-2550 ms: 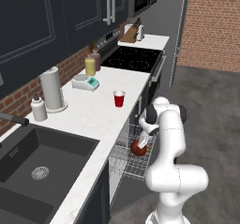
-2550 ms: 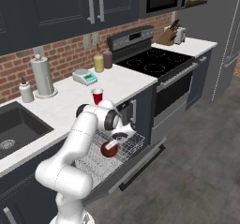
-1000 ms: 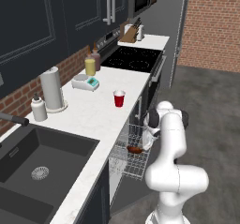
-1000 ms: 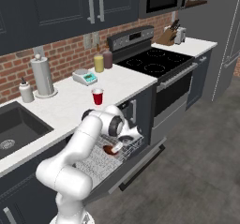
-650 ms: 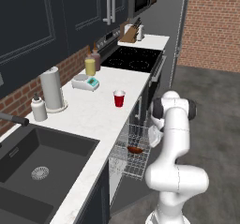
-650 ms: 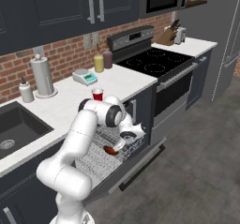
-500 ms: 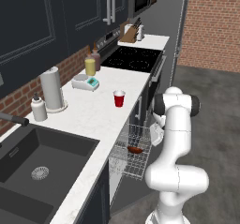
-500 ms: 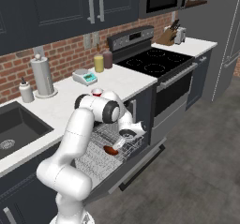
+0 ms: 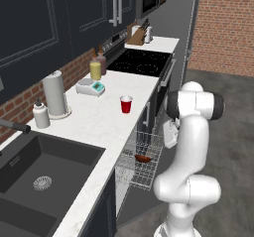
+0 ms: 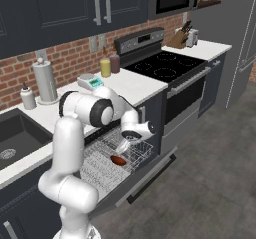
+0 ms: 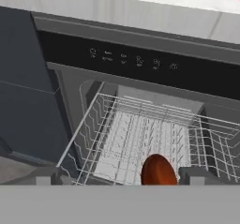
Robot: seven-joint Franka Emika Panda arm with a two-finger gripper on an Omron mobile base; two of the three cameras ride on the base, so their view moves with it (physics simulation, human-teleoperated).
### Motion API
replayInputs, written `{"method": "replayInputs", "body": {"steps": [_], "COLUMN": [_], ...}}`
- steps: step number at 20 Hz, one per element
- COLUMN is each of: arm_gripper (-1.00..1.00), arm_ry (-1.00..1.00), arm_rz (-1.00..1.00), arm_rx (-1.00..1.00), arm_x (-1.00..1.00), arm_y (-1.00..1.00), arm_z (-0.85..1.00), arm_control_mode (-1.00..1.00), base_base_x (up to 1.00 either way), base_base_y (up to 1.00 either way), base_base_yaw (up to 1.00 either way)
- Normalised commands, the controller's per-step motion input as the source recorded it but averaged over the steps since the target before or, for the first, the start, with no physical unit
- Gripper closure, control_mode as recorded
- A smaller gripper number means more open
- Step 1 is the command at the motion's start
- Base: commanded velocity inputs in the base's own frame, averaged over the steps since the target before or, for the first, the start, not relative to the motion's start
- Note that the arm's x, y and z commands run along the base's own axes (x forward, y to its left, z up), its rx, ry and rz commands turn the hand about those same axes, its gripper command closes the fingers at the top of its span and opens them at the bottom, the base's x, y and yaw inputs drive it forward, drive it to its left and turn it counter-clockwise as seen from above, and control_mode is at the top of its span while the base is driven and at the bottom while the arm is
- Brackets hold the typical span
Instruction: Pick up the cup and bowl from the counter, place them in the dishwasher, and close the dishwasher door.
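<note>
1. Where the arm bends low in front of the cabinets, the gripper [image 10: 125, 146] hangs over the pulled-out wire rack [image 10: 107, 158] of the dishwasher [image 11: 140, 63] with its jaws spread wide and nothing between them; the two dark fingertips [image 11: 47, 175] stand far apart at the bottom of the hand view.
2. The bowl [image 10: 118, 160], small, shallow and dark red-brown, lies in the rack near its outer edge, just below the gripper and apart from it; the hand view shows it [image 11: 158, 170] between the fingertips, resting on the silver wires.
3. The dishwasher door [image 10: 145, 175] is dropped open, flat and dark grey, under the rack; the black control strip runs along the top of the opening just beneath the counter edge.
4. The cup [image 9: 126, 104], red with a white rim, stands upright on the counter [image 9: 94, 127], near its front edge and above the rack.
5. Farther along the white speckled counter sit a small scale [image 9: 90, 87], a yellow-filled bottle [image 9: 95, 69] and a darker bottle [image 9: 102, 62] against the brick wall; a paper towel roll [image 9: 54, 94] and a soap dispenser [image 9: 40, 114] stand beside the black sink [image 9: 34, 169].
6. Beyond lies the black-topped stove [image 9: 141, 62]; past it a knife block [image 9: 136, 34] stands on a further stretch of counter; dark cabinets hang above, and the floor is grey.
</note>
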Motion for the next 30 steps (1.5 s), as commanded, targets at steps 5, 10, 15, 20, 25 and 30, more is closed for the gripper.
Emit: {"method": "replayInputs", "body": {"steps": [5, 10, 15, 20, 25, 30], "arm_gripper": [-1.00, -1.00, -1.00, -1.00, -1.00, -1.00], "arm_ry": [-0.05, -0.01, 0.03, 0.10, 0.05, 0.00], "arm_rz": [0.00, 0.00, 0.00, 0.00, 0.00, 0.00], "arm_rx": [0.00, 0.00, -0.05, -0.11, -0.11, -0.09], "arm_x": [-0.03, 0.00, 0.00, 0.00, 0.04, 0.02], "arm_y": [0.00, 0.02, 0.10, 0.38, 0.54, 0.48], "arm_z": [1.00, 0.99, 0.81, 0.55, 0.38, 0.26], "arm_control_mode": [-1.00, -1.00, -1.00, -1.00, -1.00, -1.00], "base_base_x": [0.00, 0.00, 0.00, 0.00, 0.00, 0.00], "base_base_y": [0.00, 0.00, 0.00, 0.00, 0.00, 0.00], "base_base_yaw": [0.00, 0.00, 0.00, 0.00, 0.00, 0.00]}}
